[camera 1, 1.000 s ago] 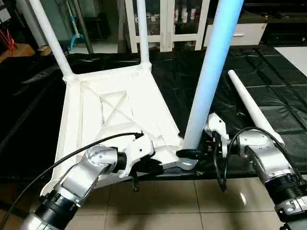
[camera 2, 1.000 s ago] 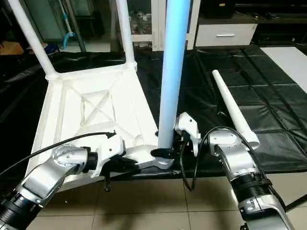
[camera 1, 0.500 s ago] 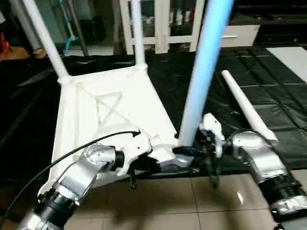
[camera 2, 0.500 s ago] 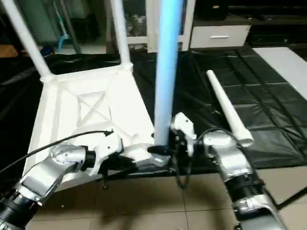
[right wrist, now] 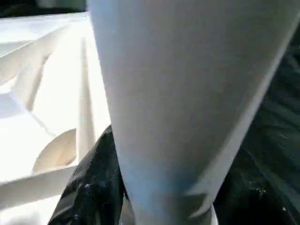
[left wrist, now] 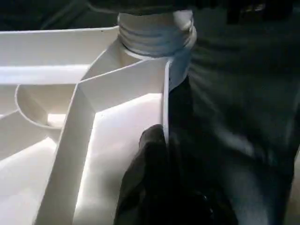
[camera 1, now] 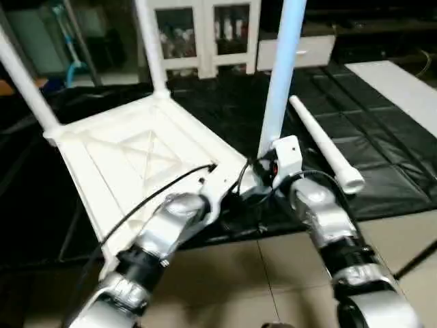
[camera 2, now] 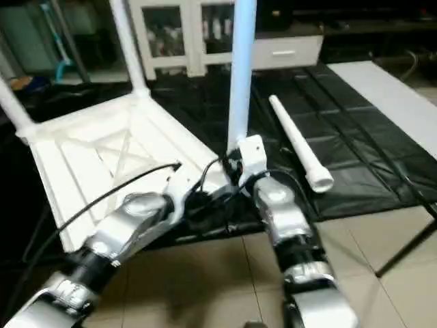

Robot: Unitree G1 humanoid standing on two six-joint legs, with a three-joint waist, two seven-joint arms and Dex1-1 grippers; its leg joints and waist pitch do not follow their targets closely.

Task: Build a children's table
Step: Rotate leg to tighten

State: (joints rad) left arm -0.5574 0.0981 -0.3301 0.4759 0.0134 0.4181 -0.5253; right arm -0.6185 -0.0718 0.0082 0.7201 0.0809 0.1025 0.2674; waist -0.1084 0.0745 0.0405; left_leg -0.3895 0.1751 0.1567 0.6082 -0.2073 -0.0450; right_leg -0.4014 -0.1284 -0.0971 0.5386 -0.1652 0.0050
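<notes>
The white tabletop (camera 1: 136, 157) lies upside down on a black mat, ribbed underside up. Two white legs (camera 1: 151, 48) stand in its far corners. A third leg (camera 1: 280, 82) stands upright in the near right corner socket (left wrist: 154, 33). My right gripper (camera 1: 263, 174) is shut around this leg's base, and one finger (right wrist: 93, 187) presses the leg (right wrist: 187, 93). My left gripper (camera 1: 232, 197) is shut on the tabletop's thin rim wall just beside that socket, finger (left wrist: 150, 187) against the wall. A loose leg (camera 1: 321, 140) lies on the mat to the right.
The black mat (camera 1: 382, 137) covers a table under the tabletop, with beige floor tiles (camera 1: 273, 273) nearer me. A white glass-door cabinet (camera 1: 201, 34) and a white drawer unit (camera 1: 300, 51) stand behind. A white panel (camera 1: 396, 78) lies at far right.
The camera has swung, so the whole picture shifted. My right gripper's fingers have drawn in around the base of the upright leg. The left gripper keeps its hold on the rim.
</notes>
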